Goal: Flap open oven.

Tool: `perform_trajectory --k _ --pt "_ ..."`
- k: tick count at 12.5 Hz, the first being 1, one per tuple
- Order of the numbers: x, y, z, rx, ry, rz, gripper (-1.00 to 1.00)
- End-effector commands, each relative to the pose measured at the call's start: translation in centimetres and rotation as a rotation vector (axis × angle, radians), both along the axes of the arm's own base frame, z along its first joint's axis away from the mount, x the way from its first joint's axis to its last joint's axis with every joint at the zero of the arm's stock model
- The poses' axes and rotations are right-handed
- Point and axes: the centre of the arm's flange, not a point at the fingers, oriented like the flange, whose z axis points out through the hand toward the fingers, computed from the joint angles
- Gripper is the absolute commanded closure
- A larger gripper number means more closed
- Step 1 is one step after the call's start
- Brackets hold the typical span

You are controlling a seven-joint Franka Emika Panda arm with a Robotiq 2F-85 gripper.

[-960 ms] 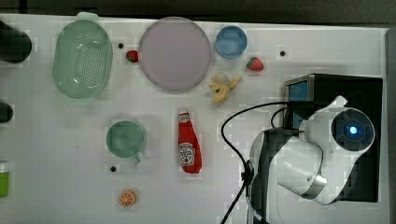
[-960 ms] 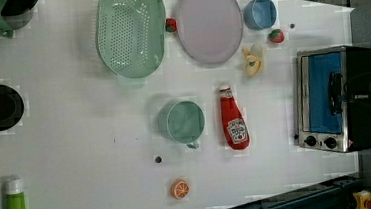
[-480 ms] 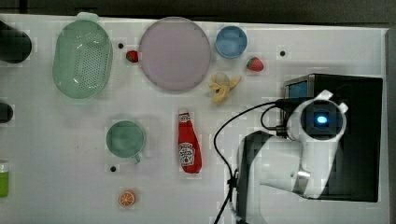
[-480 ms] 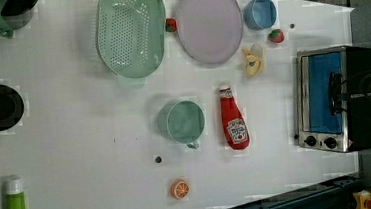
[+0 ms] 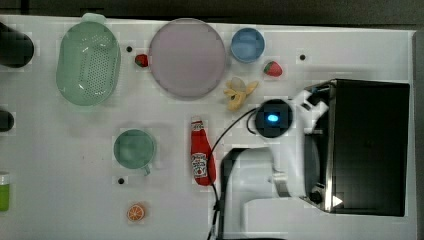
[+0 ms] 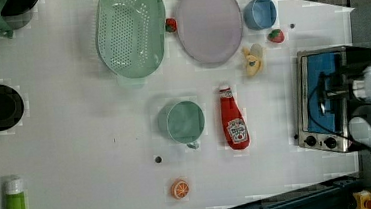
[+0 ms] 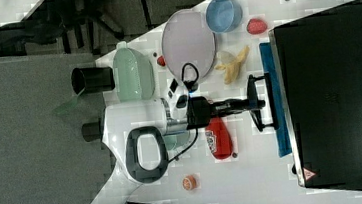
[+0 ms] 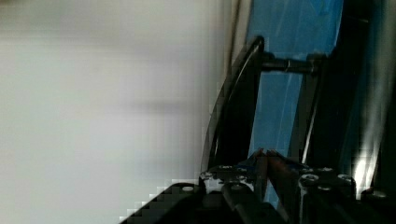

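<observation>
The arm (image 5: 280,150) hides the oven's (image 5: 370,145) front in the top view; the green bottle (image 5: 4,191) is cut off.

No legible text. Ketchup bottle (image 6: 234,124) label unreadable. Red warning-triangle sticker (image 7: 309,174) at oven (image 7: 336,92) top's 7 o'clock corner, symbol indistinct.

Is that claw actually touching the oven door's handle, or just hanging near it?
Touching. In the right view the claw meets the oven handle at the bar's middle, with no gap showing.
</observation>
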Motion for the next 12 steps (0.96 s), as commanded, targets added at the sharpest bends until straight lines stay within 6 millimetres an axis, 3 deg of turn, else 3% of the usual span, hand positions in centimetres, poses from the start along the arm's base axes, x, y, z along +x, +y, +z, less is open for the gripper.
perform_trajectory --k 1,5,12 --pt "0.6 7.0 -5.4 -0.081 -0.012 -0.047 0.65" --pt "0.5 10.7 -10.3 -0.152 -0.015 -0.055 0.65" --pt "1.4 12.1 -15.6 -0.144 0.003 -0.029 0.65"
